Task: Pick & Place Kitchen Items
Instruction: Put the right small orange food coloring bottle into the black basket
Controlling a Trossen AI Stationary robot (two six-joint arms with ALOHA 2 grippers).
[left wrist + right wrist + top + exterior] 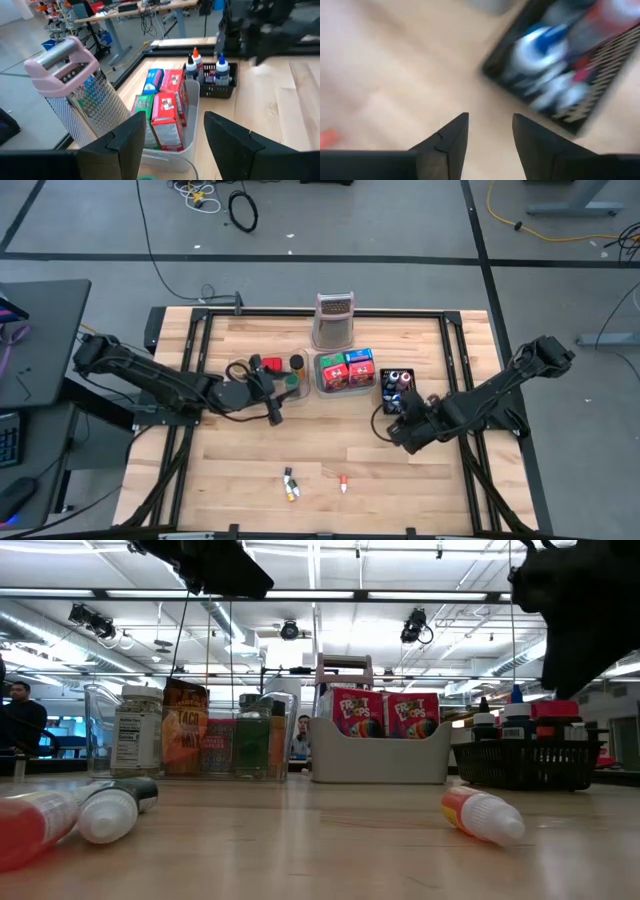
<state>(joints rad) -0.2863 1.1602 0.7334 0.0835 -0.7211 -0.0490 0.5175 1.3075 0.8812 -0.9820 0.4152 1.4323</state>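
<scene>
Wooden table [330, 445], seen from above, with two dark arms reaching inward from either side. At the far edge stands a metal grater [335, 321] with a pink handle, upright, just behind a grey tray [346, 386]. The grey tray holds small cereal boxes [165, 112] in red, green and blue; in the low view two red ones read "Froot Loops". To the left of it a clear tray [100, 730] holds a white-labelled jar [137, 730] and an orange packet [185, 727] marked "TACO"; the other labels there are too small to read. To the right a black mesh tray [218, 89] holds small white bottles [222, 73] with blue, red and dark caps. Left gripper [272, 402]: beside the clear tray, fingers apart, holding nothing. Right gripper [397, 427]: at the near side of the black tray, above bare wood, fingers apart and empty. Near the table's front edge lie three loose pieces, well apart from the trays: two small bottles side by side and a white bottle with a red end [343, 483].
</scene>
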